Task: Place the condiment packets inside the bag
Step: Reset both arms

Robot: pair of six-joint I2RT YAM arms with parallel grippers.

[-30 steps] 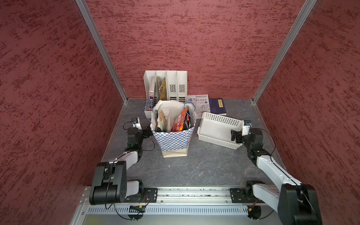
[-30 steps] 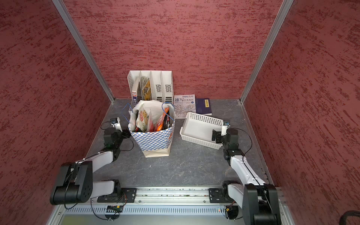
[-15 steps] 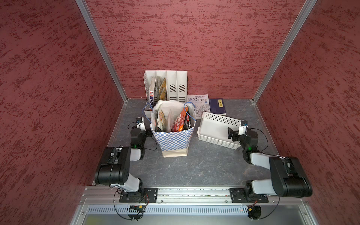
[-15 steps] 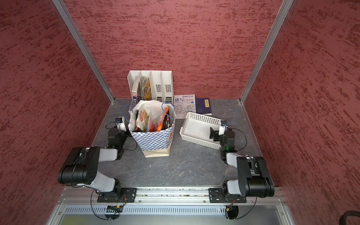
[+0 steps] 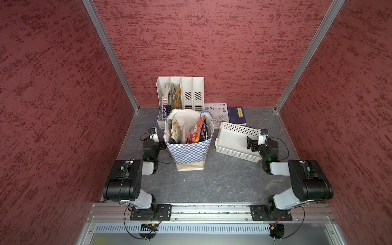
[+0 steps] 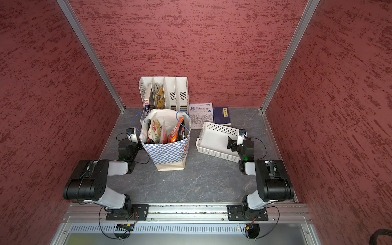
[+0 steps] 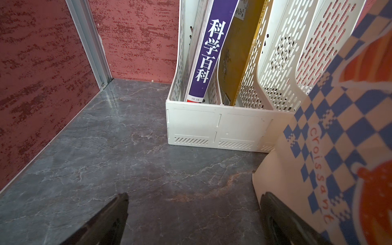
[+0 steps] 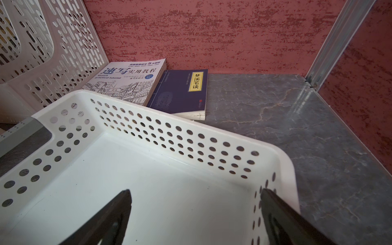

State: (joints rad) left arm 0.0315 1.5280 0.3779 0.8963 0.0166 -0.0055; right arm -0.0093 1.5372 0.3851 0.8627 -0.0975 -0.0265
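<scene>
A blue-and-white checkered paper bag (image 5: 188, 152) stands upright on a grey stone-patterned counter (image 5: 212, 182), left of centre. It is just in front of a white slotted file holder (image 5: 187, 84) at the back edge. Several glossy condiment packets (image 5: 196, 132) in orange, red, black and cream stand on end inside it, their tops showing at the open mouth in both top views. No packet shows anywhere else.

A white perforated basket (image 5: 237, 129) sits toward the right edge and is empty. Behind it, along the back edge, lie a sketching manual (image 5: 216, 114) and a dark blue book (image 5: 237, 115).

Both arms reach forward over the counter from the front edge.
- **Left gripper** (image 7: 194, 197): wide open and holding nothing, low over bare counter just left of the bag. In the left wrist view one finger (image 7: 280, 216) is just beside the bag's tan base; whether they touch cannot be told.
- **Right gripper** (image 8: 196, 192): also wide open and empty, above the basket's near right corner.

The loading looks finished, so the step in hand is probably parking the arms.
- The left arm should draw straight back toward the front edge, away from the paper wall. A sideways swing could tip the tall, light bag and spill the packets.
- The right arm should lift above the basket rim before pulling back, so it does not drag the basket.
</scene>
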